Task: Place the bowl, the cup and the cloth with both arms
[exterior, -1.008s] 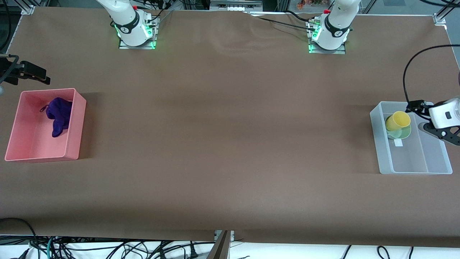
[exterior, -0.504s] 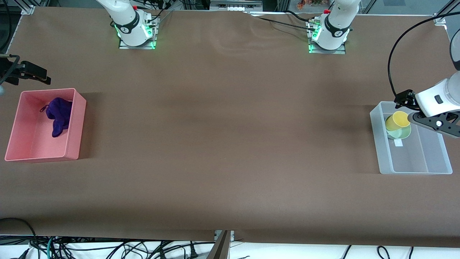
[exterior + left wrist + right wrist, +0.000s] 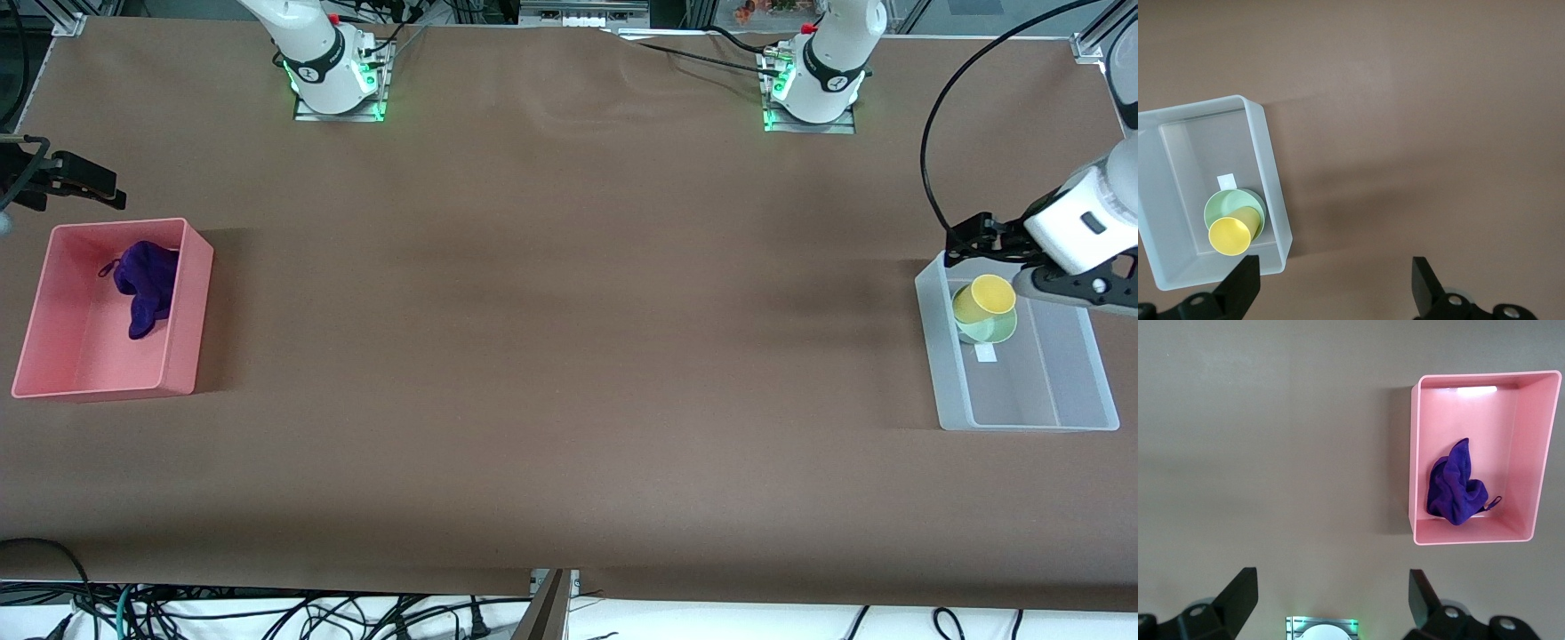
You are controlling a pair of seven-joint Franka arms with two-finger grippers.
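Observation:
The yellow cup point(image 3: 985, 298) point(image 3: 1231, 233) leans in the mint-green bowl point(image 3: 994, 332) point(image 3: 1225, 202). Both sit inside a clear bin point(image 3: 942, 373) point(image 3: 1268, 167) at the left arm's end of the table. My left gripper point(image 3: 1074, 292) point(image 3: 1336, 293) hangs open and empty in the air, over the table beside the bin's corner by the cup. The purple cloth point(image 3: 147, 280) point(image 3: 1455, 487) lies crumpled in a pink bin point(image 3: 182, 329) point(image 3: 1531, 453) at the right arm's end. My right gripper point(image 3: 80, 182) point(image 3: 1331, 607) waits open and empty, high over the table beside the pink bin.
The arm bases point(image 3: 338, 84) point(image 3: 813, 98) stand lit green along the table's edge farthest from the front camera. A white label point(image 3: 985, 353) lies on the clear bin's floor. A black cable point(image 3: 929, 151) loops up from the left wrist.
My left gripper has risen from the clear bin and drawn off toward its base, still open. The cup and bowl stay in the bin. The right arm has not moved.

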